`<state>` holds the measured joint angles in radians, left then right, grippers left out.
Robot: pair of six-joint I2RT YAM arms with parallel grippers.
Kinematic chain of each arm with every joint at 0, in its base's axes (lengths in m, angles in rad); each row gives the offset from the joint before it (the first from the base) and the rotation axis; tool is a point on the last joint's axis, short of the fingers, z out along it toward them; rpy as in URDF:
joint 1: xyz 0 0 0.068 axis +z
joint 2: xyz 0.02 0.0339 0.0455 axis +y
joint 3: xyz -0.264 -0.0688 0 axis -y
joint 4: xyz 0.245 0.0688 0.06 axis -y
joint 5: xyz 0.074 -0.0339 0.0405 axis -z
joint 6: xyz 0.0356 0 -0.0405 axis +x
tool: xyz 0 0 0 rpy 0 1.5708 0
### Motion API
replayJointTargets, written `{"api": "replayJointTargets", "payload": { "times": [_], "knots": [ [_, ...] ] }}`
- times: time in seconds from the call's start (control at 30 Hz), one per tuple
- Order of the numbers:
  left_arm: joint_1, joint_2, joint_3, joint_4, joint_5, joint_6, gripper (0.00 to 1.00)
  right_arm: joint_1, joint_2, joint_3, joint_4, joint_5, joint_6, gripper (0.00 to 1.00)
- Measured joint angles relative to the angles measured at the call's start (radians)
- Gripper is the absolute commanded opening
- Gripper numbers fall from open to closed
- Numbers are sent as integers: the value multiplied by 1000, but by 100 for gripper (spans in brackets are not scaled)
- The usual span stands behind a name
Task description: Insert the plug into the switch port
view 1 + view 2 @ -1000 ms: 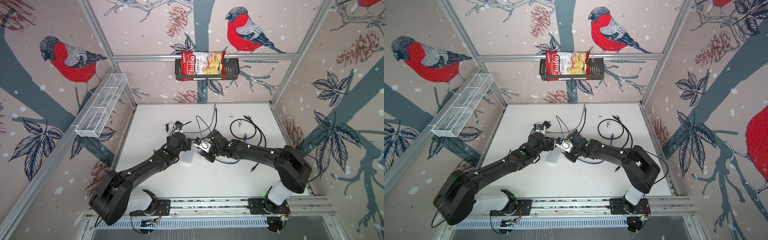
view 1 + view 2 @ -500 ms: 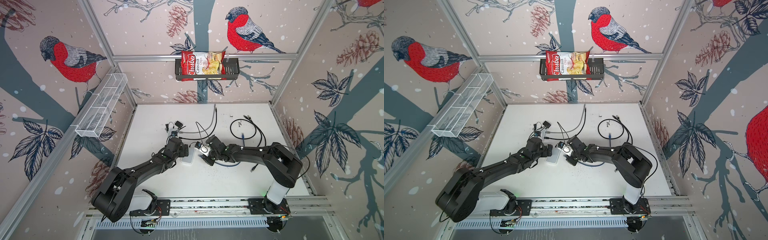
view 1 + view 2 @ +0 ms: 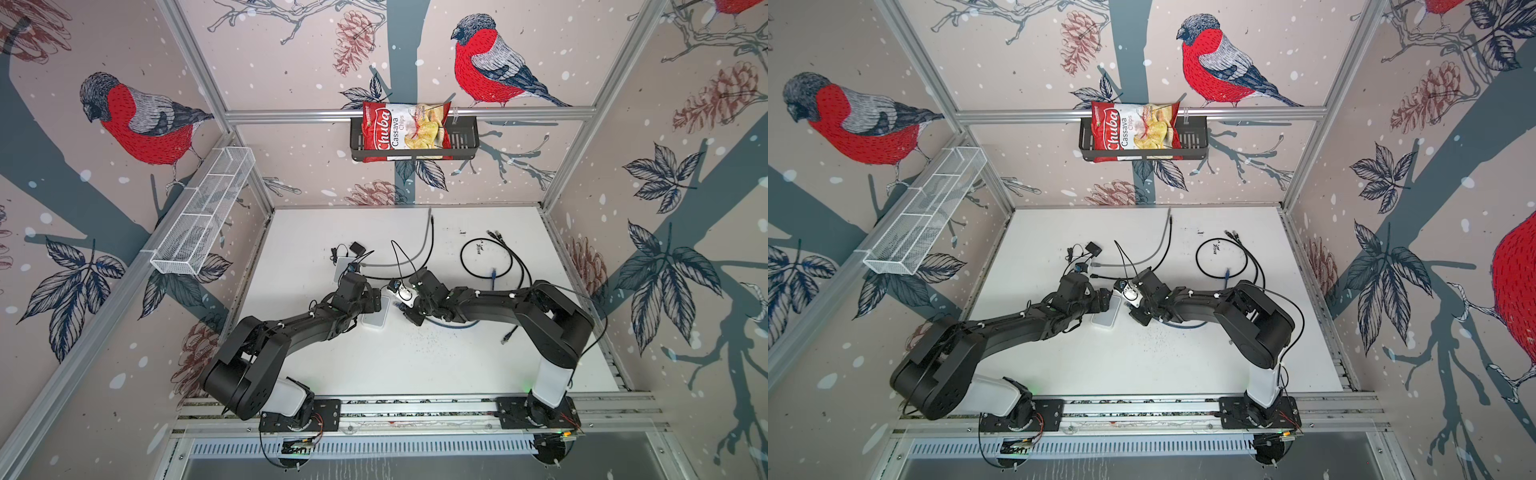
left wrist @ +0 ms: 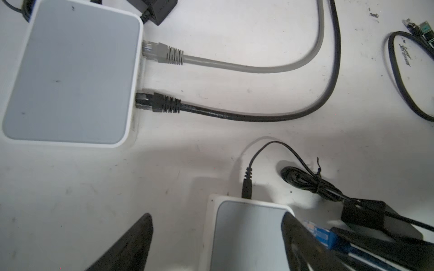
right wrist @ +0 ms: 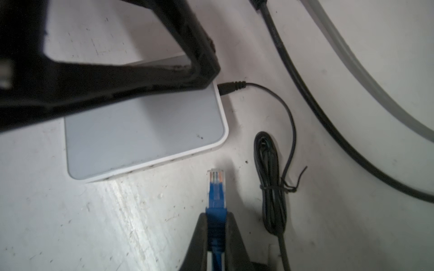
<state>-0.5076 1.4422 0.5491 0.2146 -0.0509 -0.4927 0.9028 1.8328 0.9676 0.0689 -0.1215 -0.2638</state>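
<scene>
You have the plug (image 5: pixel 216 185) pinched in the right gripper (image 5: pixel 216 225), with the left gripper (image 4: pixel 217 214) open over the switch (image 5: pixel 141 131); next, line the plug up with a port.

White table (image 3: pixel 415 365) bears a switch (image 3: pixel 376 320) and black cable (image 4: pixel 234 116).

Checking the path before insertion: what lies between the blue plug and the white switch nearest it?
Nothing: in the right wrist view, only bare table separates the blue plug from the white switch.
</scene>
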Motion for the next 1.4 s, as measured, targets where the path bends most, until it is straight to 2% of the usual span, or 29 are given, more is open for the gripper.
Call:
{"api": "replayJointTargets", "payload": {
  "times": [0.5, 1.4],
  "knots": [
    [0, 43, -19, 72, 108, -43, 69, 16, 15, 6, 5, -18, 0, 6],
    [0, 67, -39, 118, 128, -31, 63, 41, 33, 26, -7, -14, 0, 6]
  ]
}}
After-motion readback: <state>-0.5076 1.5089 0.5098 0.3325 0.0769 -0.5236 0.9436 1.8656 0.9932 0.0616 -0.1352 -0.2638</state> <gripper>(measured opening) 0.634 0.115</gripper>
